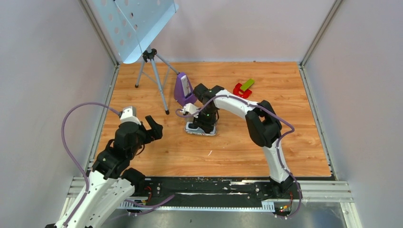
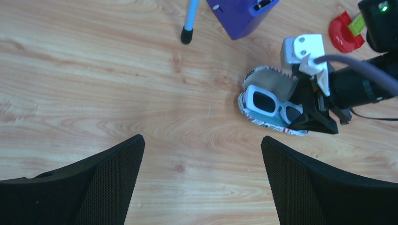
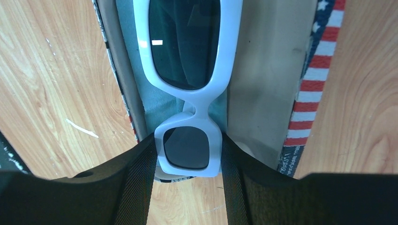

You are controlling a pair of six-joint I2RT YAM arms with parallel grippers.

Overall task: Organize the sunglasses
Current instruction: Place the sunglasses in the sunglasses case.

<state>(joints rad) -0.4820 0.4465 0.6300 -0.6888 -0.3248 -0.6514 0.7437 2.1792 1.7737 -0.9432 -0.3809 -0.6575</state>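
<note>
The sunglasses (image 3: 187, 84), white frame with dark lenses, lie inside the open flag-printed case (image 3: 267, 70) on a light blue cloth (image 3: 162, 110). My right gripper (image 3: 187, 152) is shut on the sunglasses at one lens end, both pads against the frame. In the left wrist view the sunglasses (image 2: 267, 104) show in the case (image 2: 267, 84) with the right gripper (image 2: 312, 117) over them. In the top view the right gripper (image 1: 205, 124) is down on the case (image 1: 197, 129). My left gripper (image 2: 202, 154) is open and empty, well left of the case, also seen in the top view (image 1: 153, 127).
A purple box (image 1: 183, 89) stands just behind the case. A tripod (image 1: 153, 76) with a perforated panel stands at the back left. A red and green toy (image 1: 243, 88) lies at the back right. Grey walls enclose the wooden table.
</note>
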